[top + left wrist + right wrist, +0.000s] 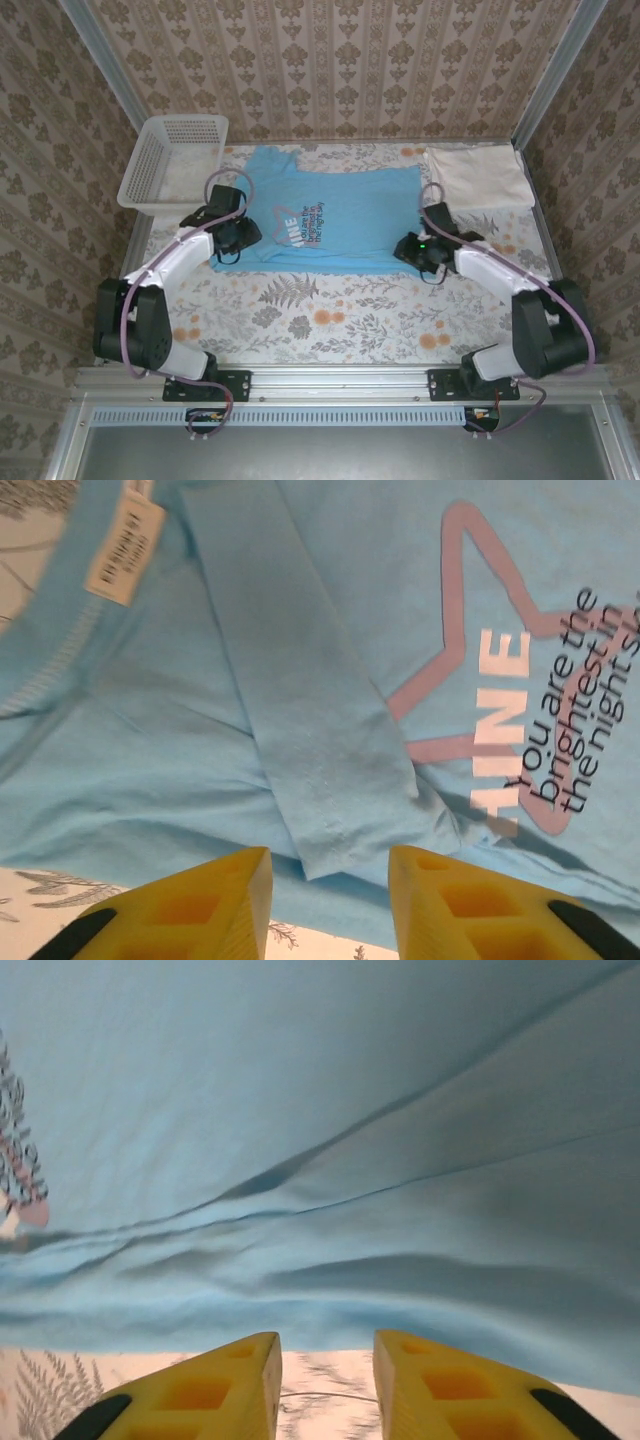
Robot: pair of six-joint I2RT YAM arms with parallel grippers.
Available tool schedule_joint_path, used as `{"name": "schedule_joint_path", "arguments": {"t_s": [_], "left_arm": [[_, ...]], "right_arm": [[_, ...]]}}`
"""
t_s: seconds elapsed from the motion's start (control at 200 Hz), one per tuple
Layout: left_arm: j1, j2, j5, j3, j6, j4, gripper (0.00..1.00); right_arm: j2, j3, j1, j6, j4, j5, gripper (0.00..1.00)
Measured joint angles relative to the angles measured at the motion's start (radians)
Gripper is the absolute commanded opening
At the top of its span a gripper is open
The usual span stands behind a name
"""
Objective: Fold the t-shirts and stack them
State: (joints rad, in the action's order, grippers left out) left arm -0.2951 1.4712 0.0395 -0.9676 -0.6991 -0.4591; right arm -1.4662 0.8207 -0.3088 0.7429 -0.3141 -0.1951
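The light blue t-shirt (340, 215) lies spread flat, print up, in the middle of the floral counter (330, 320), its collar end toward the left arm and its hem end toward the right arm. Its chest print (300, 222) shows a pink star outline with white and dark lettering.

The cream-white t-shirt (478, 178) lies folded just beyond the blue shirt's far right corner, close to it; whether the two touch is hard to tell. A white mesh basket (150, 170) stands beyond the blue shirt's far left corner.

The left fingers (240, 238) sit low over the blue shirt's near left part, beside the print. In the left wrist view the yellow left fingers (235, 885) stand partly apart with a clear gap. A sleeve (300, 710) lies folded inward across the shirt's (180, 780) body, and its end reaches into that gap. The cloth does not look pinched. A neck label (125, 548) shows at the collar.

The right fingers (412, 250) are at the blue shirt's near right corner, by the hem. In the right wrist view the right fingers (245, 1370) are likewise partly open, holding nothing. Bare counter shows between them, and the rippled side edge of the shirt (330, 1160) lies just ahead of their tips.
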Motion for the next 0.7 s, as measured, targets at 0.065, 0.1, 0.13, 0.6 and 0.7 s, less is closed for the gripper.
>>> {"name": "schedule_joint_path", "arguments": {"t_s": [0.065,0.1,0.13,0.6,0.7], "left_arm": [[-0.006,0.04,0.006,0.0,0.0,0.006,0.32],[-0.005,0.062,0.009,0.0,0.0,0.009,0.32],[-0.005,0.084,0.008,0.0,0.001,0.012,0.31],[-0.006,0.177,-0.028,0.095,0.021,0.122,0.27],[-0.013,0.128,-0.028,0.156,0.023,0.158,0.27]], "right_arm": [[-0.09,0.066,-0.076,0.017,0.009,0.001,0.29],[-0.131,0.1,-0.111,0.024,0.014,0.004,0.28],[-0.165,0.129,-0.141,0.029,0.022,0.008,0.28],[-0.433,0.328,-0.338,0.121,0.046,0.057,0.29],[-0.433,0.315,-0.341,0.135,0.056,0.062,0.29]]}}
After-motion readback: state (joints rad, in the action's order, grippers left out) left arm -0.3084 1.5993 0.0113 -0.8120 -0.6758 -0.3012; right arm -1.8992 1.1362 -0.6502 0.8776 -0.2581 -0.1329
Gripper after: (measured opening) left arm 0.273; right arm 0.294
